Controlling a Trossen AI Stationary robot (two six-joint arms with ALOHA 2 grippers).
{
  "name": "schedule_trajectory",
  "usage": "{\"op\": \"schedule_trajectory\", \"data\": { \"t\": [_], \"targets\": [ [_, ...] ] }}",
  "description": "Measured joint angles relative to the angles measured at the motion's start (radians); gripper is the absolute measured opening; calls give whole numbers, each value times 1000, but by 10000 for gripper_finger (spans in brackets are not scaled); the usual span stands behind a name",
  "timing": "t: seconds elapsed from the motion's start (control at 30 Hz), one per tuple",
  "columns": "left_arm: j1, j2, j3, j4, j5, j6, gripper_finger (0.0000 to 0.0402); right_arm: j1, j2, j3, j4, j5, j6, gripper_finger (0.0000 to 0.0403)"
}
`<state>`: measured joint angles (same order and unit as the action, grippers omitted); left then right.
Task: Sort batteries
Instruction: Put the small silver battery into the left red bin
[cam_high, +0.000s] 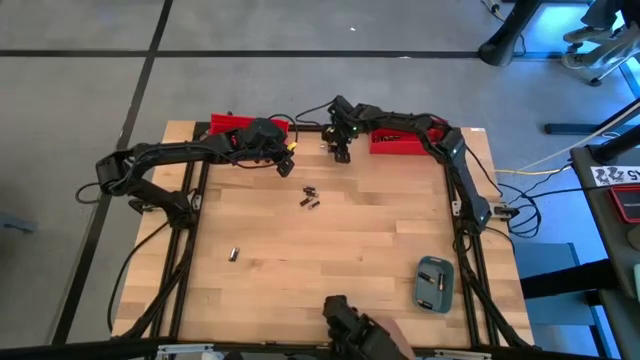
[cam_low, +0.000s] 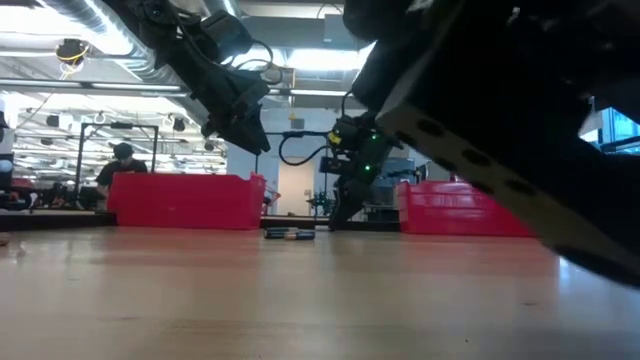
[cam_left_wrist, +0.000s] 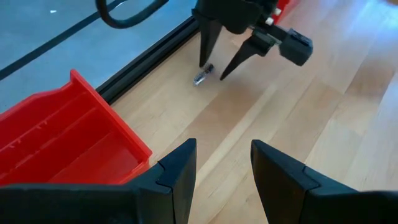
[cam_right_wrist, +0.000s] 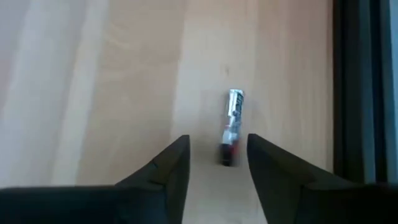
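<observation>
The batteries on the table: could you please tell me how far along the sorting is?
Nothing visibly sorted: the left red bin looks empty. In hand: the right end effector straddles one battery at the table's far edge, not yet gripped. Left: a cluster mid-table and a single cell. The left end effector hovers open.

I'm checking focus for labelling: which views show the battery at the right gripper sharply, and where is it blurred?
Left wrist view: battery fairly crisp between the right gripper tips. Right wrist view: near end soft, far end glaring. Low view: large dark blurred arm nearby.
</observation>
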<state>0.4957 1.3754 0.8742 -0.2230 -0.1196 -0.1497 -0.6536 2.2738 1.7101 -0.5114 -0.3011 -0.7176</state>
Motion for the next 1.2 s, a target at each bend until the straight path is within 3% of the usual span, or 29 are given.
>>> {"op": "schedule_trajectory", "data": {
  "t": [0.1,0.4,0.57,0.73,0.93,1.2],
  "targets": [
    [0,0,0,2,0,0,143,-11,4,0,2,-38,-20,140],
    [0,0,0,2,0,-6,143,-23,4,0,-40,-6,-64,88],
    [0,0,0,2,0,-7,143,-13,4,0,-33,17,-73,78],
    [0,0,0,0,0,-8,143,-7,3,0,-33,81,-99,119],
    [0,0,0,1,0,-11,143,-9,3,0,-23,41,-180,202],
    [0,0,0,3,0,-12,143,-7,5,-4,-35,-106,-310,212]
  ]
}}
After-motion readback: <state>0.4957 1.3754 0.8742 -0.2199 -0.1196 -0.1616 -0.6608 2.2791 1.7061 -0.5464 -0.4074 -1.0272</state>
